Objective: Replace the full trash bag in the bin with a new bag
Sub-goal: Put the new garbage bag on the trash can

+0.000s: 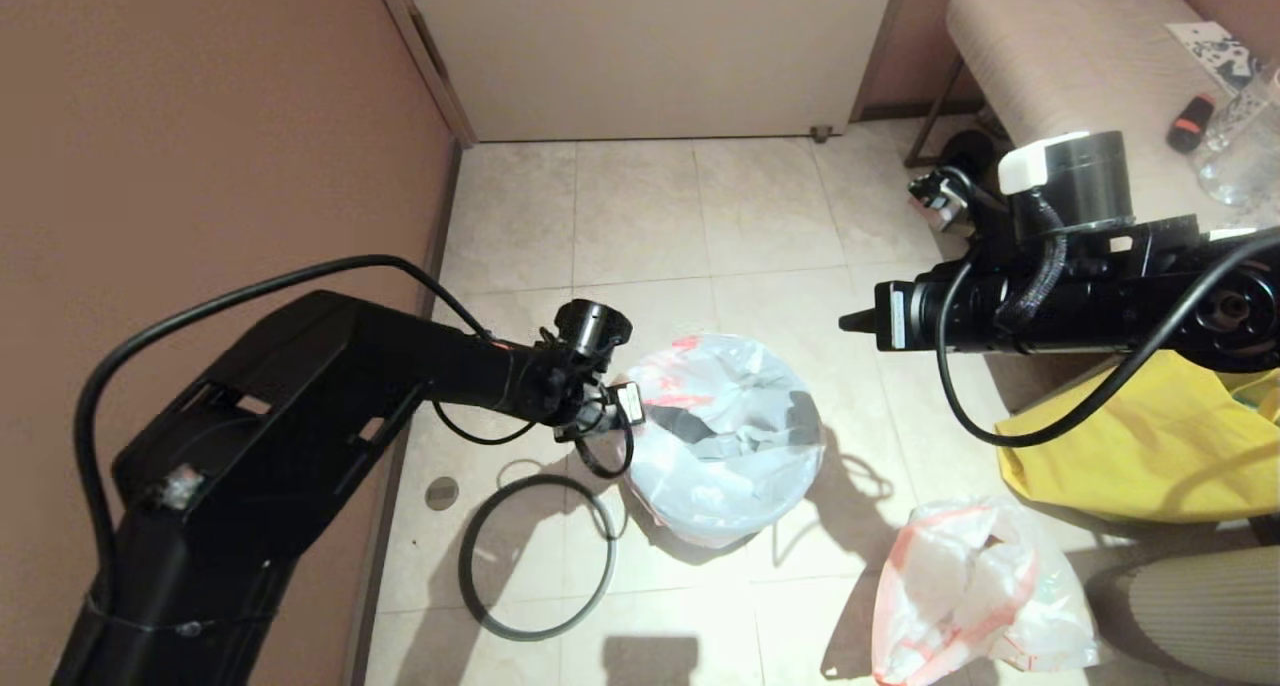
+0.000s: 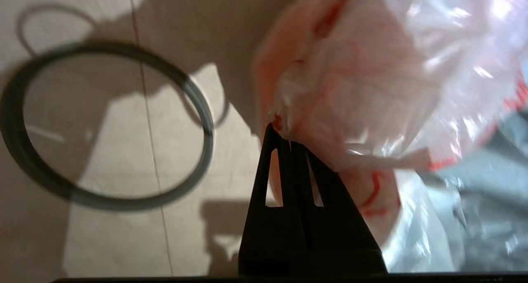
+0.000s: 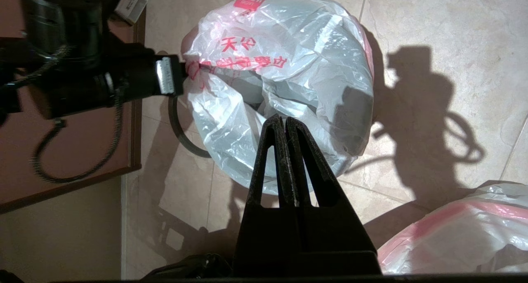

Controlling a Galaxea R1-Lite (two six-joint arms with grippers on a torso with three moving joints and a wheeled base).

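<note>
Left arm [image 1: 300,396] is reaching in from the wall side toward the bin [image 1: 800,416], which is sitting on the tiled floor [image 1: 640,226] mid-frame and is almost wholly wrapped. Right arm [image 1: 1050,296] is hanging level above and to the robot's right of it, not touching anything.

The new bag [image 1: 725,446] is already draping over the bin, red print up, mouth sagging inward, so only dark patches of bin wall are showing through. The full trash bag [image 1: 975,591] is already out and is lying on the floor near the yellow tote [image 1: 1140,446], well apart from the bin. So removal is looking done and lining is partly done.

The grey hoop rim [image 1: 537,558] is lying flat on the floor just beside the bin on the wall side, not yet fitted.

Left gripper [image 2: 284,138] is pinching together on the pink hem of the new bag at the bin's wall-side edge, in the left wrist view. Right gripper [image 3: 286,124] is sitting with fingers pressed together on nothing, hovering over the bagged bin.

Left to do, judging from this: spreading the hem evenly round the bin lip, then likely seating the hoop over it.
</note>
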